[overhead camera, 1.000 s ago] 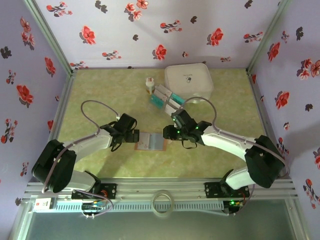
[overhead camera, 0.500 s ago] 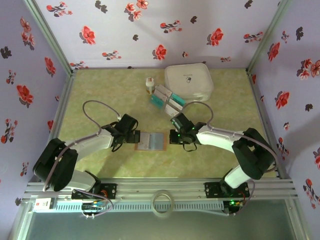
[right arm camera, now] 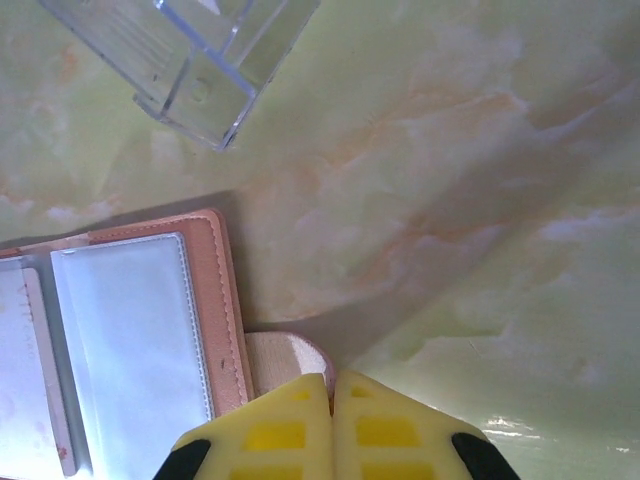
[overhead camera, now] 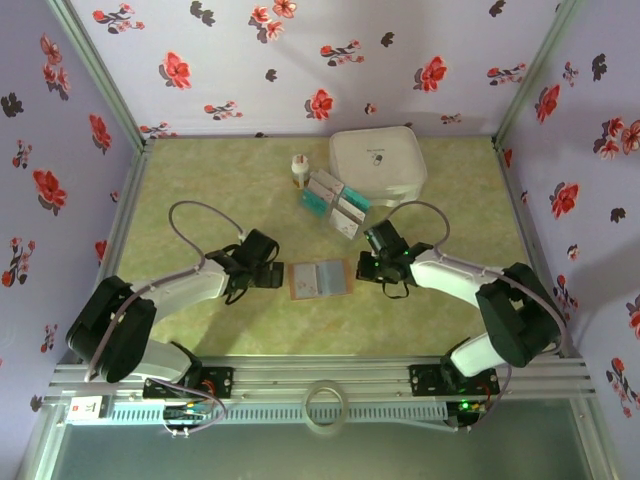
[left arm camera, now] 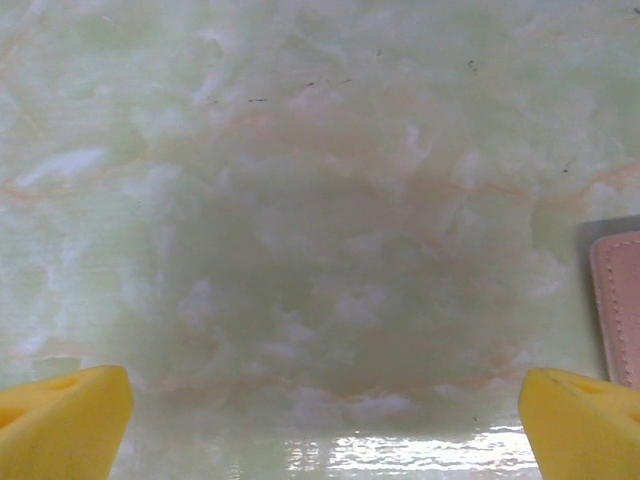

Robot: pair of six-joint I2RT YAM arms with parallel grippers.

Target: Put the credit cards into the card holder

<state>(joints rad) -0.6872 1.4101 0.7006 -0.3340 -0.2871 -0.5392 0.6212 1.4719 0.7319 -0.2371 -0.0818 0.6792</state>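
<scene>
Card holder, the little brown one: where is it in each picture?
Top external: the card holder lies open on the table, near the middle, between the two arms.
Left wrist: a strip of its pink-brown stitched edge at the right border.
Right wrist: lower left, clear pockets up, its tab at the shut right end effector.
Shared landmark: the green marbled table.

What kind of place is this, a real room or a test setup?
Most likely a robot test booth, not a living room: flower-printed walls close in a small marble-patterned tabletop, and two arms are bolted to a metal rail at its near edge.
</scene>
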